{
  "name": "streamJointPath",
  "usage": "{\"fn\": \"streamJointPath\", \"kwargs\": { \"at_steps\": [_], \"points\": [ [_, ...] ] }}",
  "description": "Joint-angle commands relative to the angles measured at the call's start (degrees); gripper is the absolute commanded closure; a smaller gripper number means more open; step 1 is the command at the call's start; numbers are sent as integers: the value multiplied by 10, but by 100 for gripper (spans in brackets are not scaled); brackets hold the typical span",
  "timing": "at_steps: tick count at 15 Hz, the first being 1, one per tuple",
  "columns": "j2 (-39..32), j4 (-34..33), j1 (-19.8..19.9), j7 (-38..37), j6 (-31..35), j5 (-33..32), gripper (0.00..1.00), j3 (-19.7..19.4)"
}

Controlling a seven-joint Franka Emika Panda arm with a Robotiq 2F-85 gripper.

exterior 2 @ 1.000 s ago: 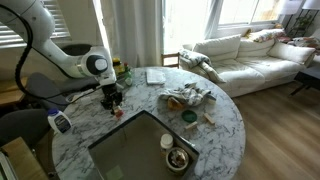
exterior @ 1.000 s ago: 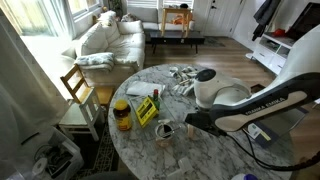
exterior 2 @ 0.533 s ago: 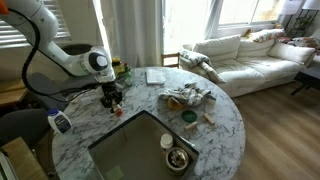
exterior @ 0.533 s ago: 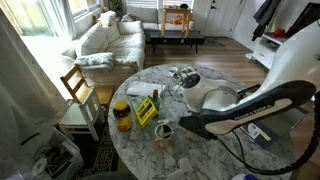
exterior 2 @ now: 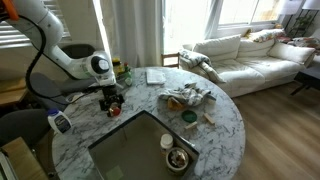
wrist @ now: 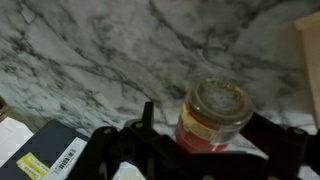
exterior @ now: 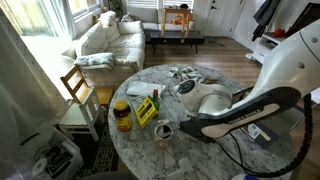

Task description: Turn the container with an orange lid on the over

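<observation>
In the wrist view the tiny container (wrist: pixel 213 118) stands on the marble table (wrist: pixel 90 50) between my gripper's (wrist: pixel 208 122) dark fingers. Its pale clear end faces the camera and its orange-red lid (wrist: pixel 200 137) is toward the table. The jaws are open, with a small gap on each side of the container. In both exterior views the gripper (exterior: pixel 208 130) (exterior 2: pixel 113 98) hangs low over the tabletop but hides the container only in the first.
An amber jar with a yellow lid (exterior: pixel 122 114) and a yellow box (exterior: pixel 146 110) stand beside the gripper. A dark rectangular slab (exterior 2: pixel 140 148), a white cup (exterior 2: pixel 167 141), a bowl (exterior 2: pixel 178 158) and crumpled cloth (exterior 2: pixel 187 97) are on the table. A dark booklet (wrist: pixel 45 155) lies near the fingers.
The jaws have opened and let go of the container. The arm's body has shifted a little above the table while the gripper stayed in place.
</observation>
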State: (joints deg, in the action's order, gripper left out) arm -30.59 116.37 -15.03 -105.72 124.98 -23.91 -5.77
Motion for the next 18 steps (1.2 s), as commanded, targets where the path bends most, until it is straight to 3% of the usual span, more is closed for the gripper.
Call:
{"fn": "streamJointPath", "kwargs": {
  "at_steps": [1,4,8,13,18],
  "points": [
    [-8,12,10,-3,19,1,0,2],
    [17,38,28,8,42,14,0,0],
    [64,98,80,73,116,69,0,8],
    [106,147,152,250,187,232,0,39],
    [118,149,194,440,177,425,1,75]
  ]
}}
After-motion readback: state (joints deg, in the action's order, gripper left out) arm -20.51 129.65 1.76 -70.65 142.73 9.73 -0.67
